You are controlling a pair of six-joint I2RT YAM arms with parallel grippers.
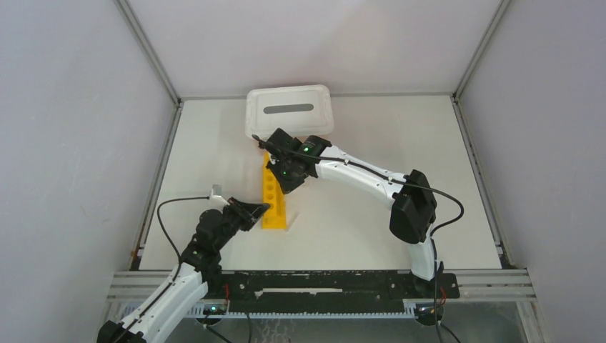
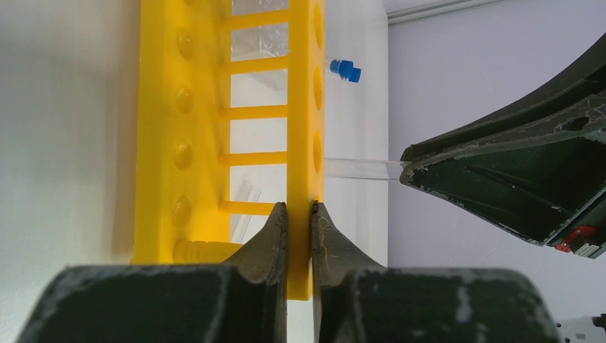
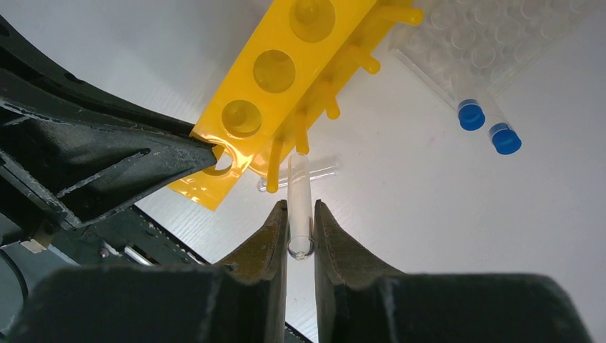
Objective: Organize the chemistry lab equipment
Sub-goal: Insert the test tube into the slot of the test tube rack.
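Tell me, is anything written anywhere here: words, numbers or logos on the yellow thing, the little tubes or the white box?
None. No words, numbers or logos can be read in any view. The yellow rack, the blue-capped tubes, the clear gridded rack and the white slotted lid all look plain.

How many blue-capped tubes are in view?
2. The blue-capped tubes lie side by side on the table by the clear gridded rack, right of the yellow rack in the right wrist view. The uncapped tube in the right hand doesn't count. Others may be hidden.
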